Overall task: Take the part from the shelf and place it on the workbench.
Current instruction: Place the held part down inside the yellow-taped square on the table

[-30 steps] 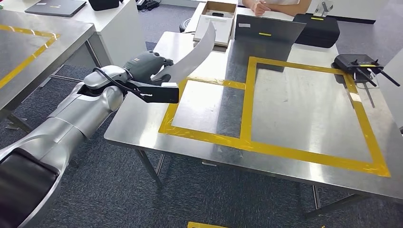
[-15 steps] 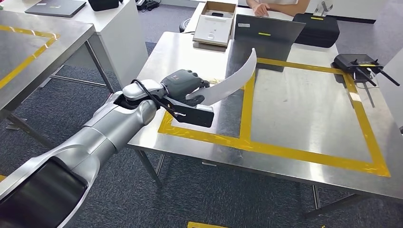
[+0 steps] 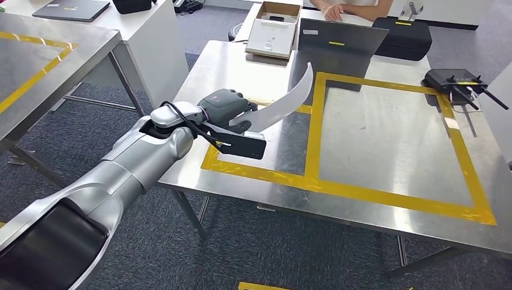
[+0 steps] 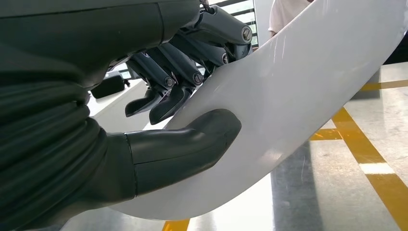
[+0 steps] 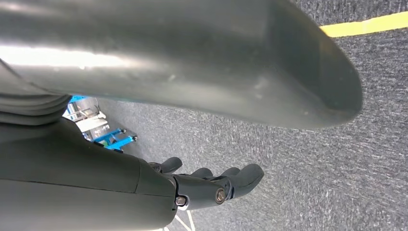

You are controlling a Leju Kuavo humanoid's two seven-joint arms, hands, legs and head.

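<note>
Gripping white curved part (image 3: 282, 103), left hand (image 3: 226, 109)

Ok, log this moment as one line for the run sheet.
left hand: holds white curved part | part: above workbench, over yellow tape, not set down | right hand: holds nothing, over carpet

Steel workbench (image 3: 253, 175) with yellow tape (image 3: 362, 192), laptop (image 3: 338, 42), black case (image 3: 403, 37).

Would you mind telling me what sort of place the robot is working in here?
Probably a robotics test lab in an office: a steel workbench marked with yellow tape, grey carpet, and a laptop with a person seated behind it.
</note>
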